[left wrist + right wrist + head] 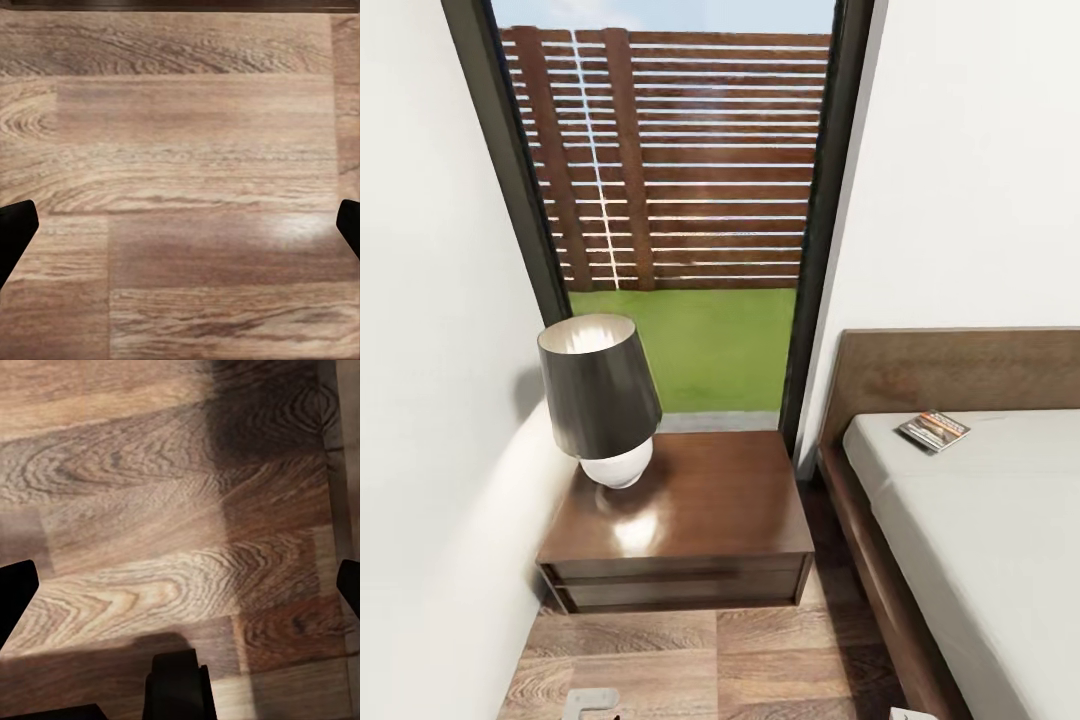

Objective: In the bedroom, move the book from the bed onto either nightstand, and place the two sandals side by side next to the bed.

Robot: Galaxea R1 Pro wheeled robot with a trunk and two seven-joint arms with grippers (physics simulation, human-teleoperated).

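Note:
The book (933, 431) lies flat on the off-white mattress near the headboard, at the bed's (960, 540) left corner. The dark brown nightstand (690, 520) stands left of the bed, under the window. Both arms hang low over the wood plank floor. In the left wrist view, the left gripper (180, 232) is open, its black fingertips (15, 229) wide apart over bare planks. The right gripper (180, 592) is likewise open over the floor, with nothing between its fingers. The sandals are out of view.
A lamp (600, 400) with a dark shade takes up the nightstand's left rear part; its right half is bare. A tall black-framed window (670, 200) is behind it. A white wall closes in on the left. A narrow floor strip (830, 600) separates nightstand and bed.

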